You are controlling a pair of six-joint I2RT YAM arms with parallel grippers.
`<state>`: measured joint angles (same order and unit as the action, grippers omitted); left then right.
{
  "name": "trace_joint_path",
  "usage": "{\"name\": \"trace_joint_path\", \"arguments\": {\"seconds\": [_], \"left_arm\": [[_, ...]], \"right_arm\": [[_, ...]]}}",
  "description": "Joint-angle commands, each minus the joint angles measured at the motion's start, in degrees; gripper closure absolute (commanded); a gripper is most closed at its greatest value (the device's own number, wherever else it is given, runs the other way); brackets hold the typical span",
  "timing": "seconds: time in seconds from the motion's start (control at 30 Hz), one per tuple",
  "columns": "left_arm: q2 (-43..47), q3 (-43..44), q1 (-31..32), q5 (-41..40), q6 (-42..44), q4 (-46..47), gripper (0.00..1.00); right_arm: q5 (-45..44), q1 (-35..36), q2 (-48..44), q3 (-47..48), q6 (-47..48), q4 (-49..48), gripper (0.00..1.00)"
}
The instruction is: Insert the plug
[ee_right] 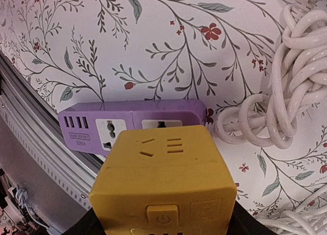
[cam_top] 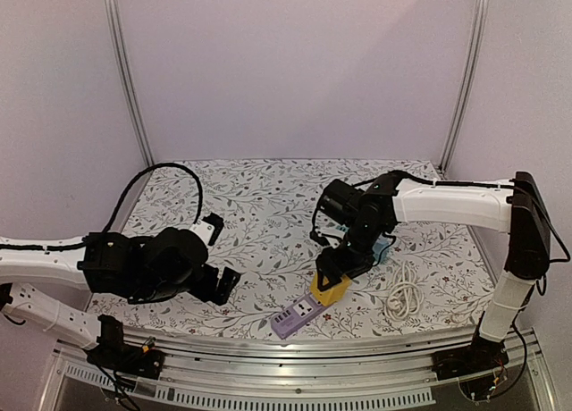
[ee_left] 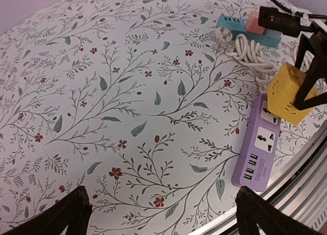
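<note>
My right gripper (cam_top: 332, 281) is clamped on the yellow cube adapter (ee_right: 163, 179), fingers on opposite sides, holding it just above the purple power strip (ee_right: 133, 125). In the top view the strip lies near the front edge of the floral tablecloth (ee_left: 127, 92), running off toward 7 o'clock from the cube. My left gripper (ee_left: 163, 214) hangs spread wide and empty, well apart at 9 o'clock from the strip.

From my right wrist, the strip shows at 12 o'clock beyond the cube's top edge. One universal socket (ee_right: 111, 133) is in plain sight. A second one sits right behind the cube, half covered. The cube's prongs are on its hidden face, so I cannot tell how they line up with the slots.

I judge the step in hand to be the final alignment before the push. To do it well, I should centre the cube over the half-covered socket and square its sides to the strip's long edge. Then I should descend straight, without tilt. The strip rests loose, so a skewed press could skate it toward the rail. The coiled white cable (ee_right: 291, 81), at 2 o'clock from the cube in my wrist view, lies close enough to foul a sideways correction. If the strip creeps, my free left fingers could brace its far end.
</note>
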<state>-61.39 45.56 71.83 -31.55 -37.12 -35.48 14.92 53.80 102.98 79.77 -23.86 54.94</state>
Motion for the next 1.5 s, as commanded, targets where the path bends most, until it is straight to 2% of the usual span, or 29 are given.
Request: {"name": "trace_joint_path", "arguments": {"seconds": [0.0,0.83,1.1,1.47], "left_arm": [[0.7,-0.4,-0.6,0.2,-0.2,-1.3,0.00],[0.9,-0.7,-0.6,0.3,0.1,-1.7,0.00],[1.6,-0.8,-0.6,0.4,0.2,-2.4,0.00],[2.8,-0.7,-0.6,0.1,1.1,-4.0,0.00]], "right_arm": [[-1.1,0.2,1.3,1.7,-0.8,-1.8,1.00],[-6.9,3.2,3.1,3.5,-0.2,2.6,1.00],[-11.5,4.9,4.2,3.8,-1.5,3.7,1.00],[-22.7,8.7,6.4,3.3,-4.1,4.6,1.00]]}}
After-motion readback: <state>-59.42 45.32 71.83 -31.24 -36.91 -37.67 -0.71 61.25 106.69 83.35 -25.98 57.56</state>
